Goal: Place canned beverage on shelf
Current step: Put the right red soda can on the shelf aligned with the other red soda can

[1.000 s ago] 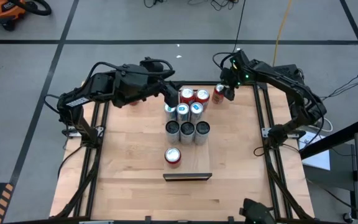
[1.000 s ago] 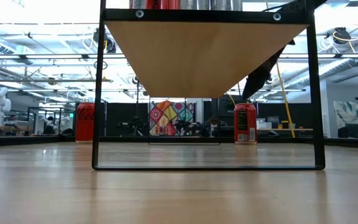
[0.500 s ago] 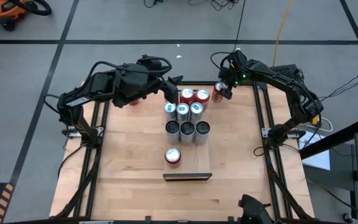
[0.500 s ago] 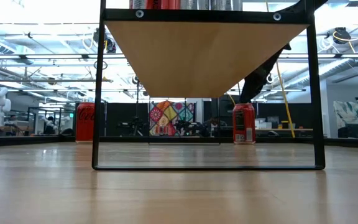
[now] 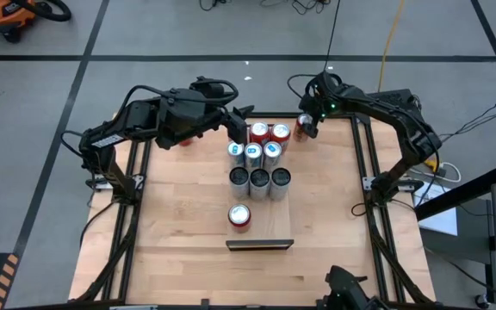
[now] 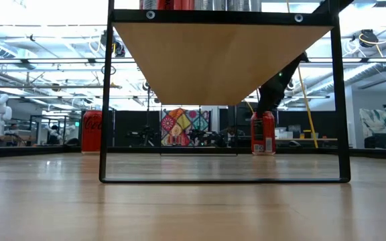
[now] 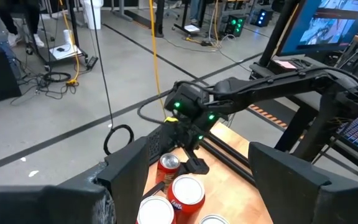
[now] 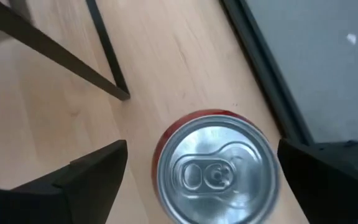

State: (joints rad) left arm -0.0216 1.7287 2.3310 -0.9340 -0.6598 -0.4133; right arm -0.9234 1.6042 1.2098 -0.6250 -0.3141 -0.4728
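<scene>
A red can stands upright on the tabletop at the far right, beside the shelf; it also shows in the low view. My right gripper is open right above it, fingers pointing down, one finger on either side of the can's silver top, apart from it. The shelf is a raised pale-wood board with a dark strip at its near end; it carries several red and silver cans. My left gripper is open and empty over the shelf's far end.
Another red can stands on the table at the far left, under my left arm. The shelf's black legs stand on the tabletop. A lone red can stands near the shelf's near end. The table's black frame edge runs close by the right-hand can.
My right gripper has moved a little toward the table's left edge and come down over the red can, opening wider. The can has stayed upright on the table.
</scene>
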